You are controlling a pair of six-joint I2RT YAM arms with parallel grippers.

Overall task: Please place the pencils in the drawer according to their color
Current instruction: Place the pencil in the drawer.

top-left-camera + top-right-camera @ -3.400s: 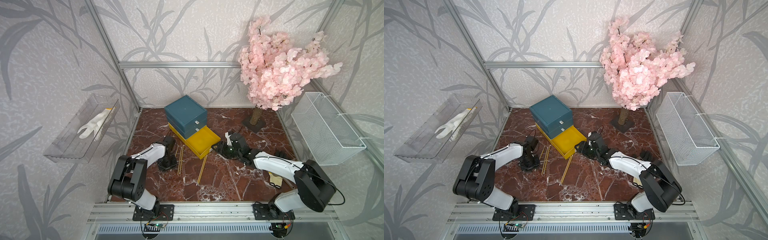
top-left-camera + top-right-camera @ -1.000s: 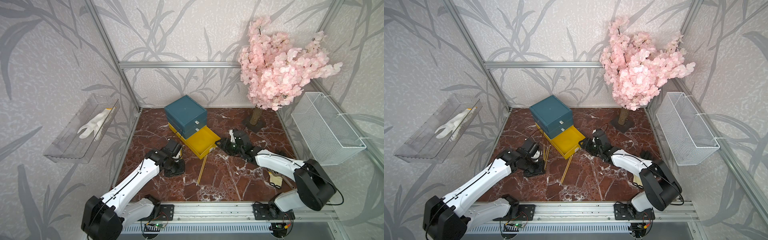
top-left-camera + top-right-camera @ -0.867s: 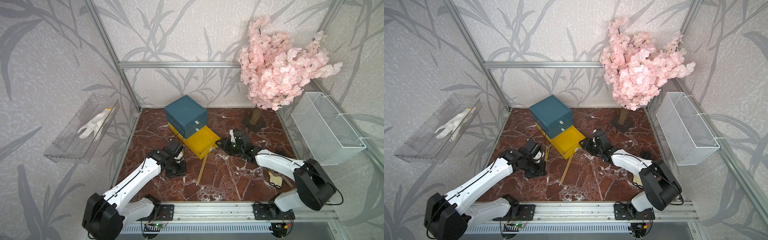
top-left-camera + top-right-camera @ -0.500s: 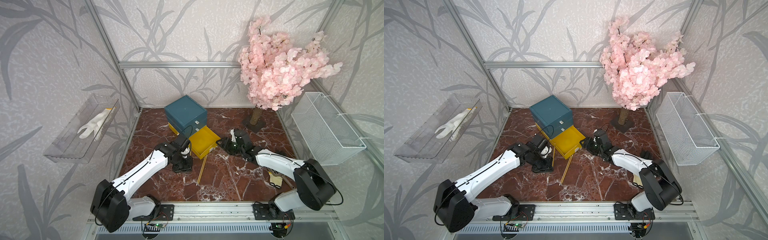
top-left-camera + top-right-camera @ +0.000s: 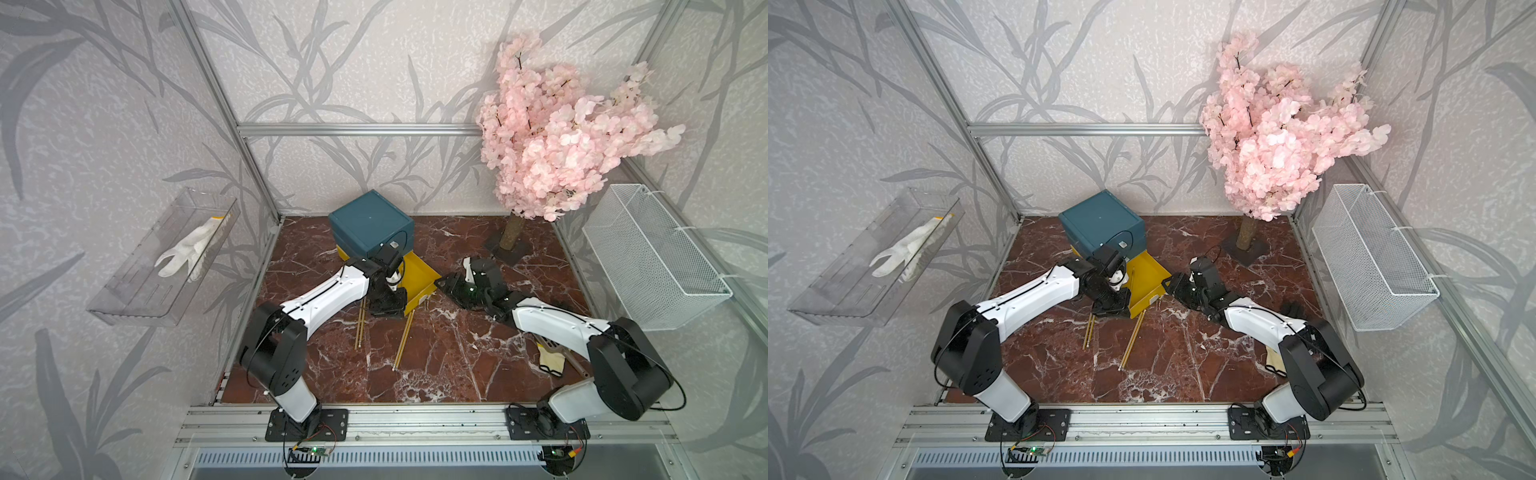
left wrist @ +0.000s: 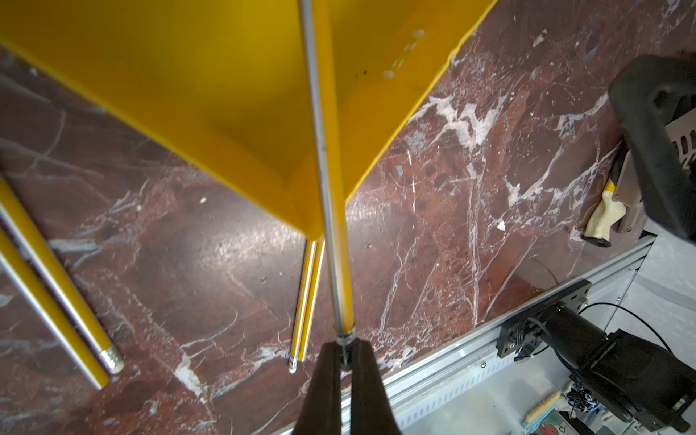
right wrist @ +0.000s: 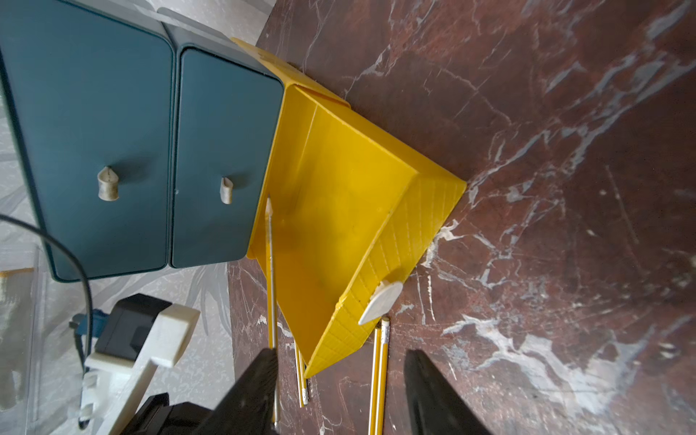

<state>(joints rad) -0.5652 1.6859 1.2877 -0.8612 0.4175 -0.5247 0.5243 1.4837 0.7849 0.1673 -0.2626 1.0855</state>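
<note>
The drawer [image 5: 370, 224] [image 5: 1100, 222] stands at the back, its two dark teal tiers [image 7: 113, 132] shut and its yellow tier [image 5: 417, 276] [image 5: 1148, 278] [image 7: 339, 211] pulled out. My left gripper [image 6: 345, 352] [image 5: 388, 301] [image 5: 1111, 305] is shut on the eraser end of a yellow pencil [image 6: 324, 158] [image 7: 270, 263], which slants over the open yellow tier. A pair of yellow pencils [image 5: 360, 328] [image 6: 56, 278] lies on the floor left of that tier. Another pair [image 5: 404, 340] [image 7: 378, 376] lies at its front corner. My right gripper [image 7: 339, 373] [image 5: 446, 286] is open beside the tier's front, holding nothing.
A pink blossom tree [image 5: 552, 137] stands at the back right. A white wire basket [image 5: 652, 257] hangs on the right wall and a clear tray [image 5: 166, 257] with a white glove on the left wall. A pale cloth item [image 5: 550, 361] lies under the right arm.
The left arm has swung right and back from the floor pencils, carrying one yellow pencil over the open yellow tier. The right arm has hardly moved.
</note>
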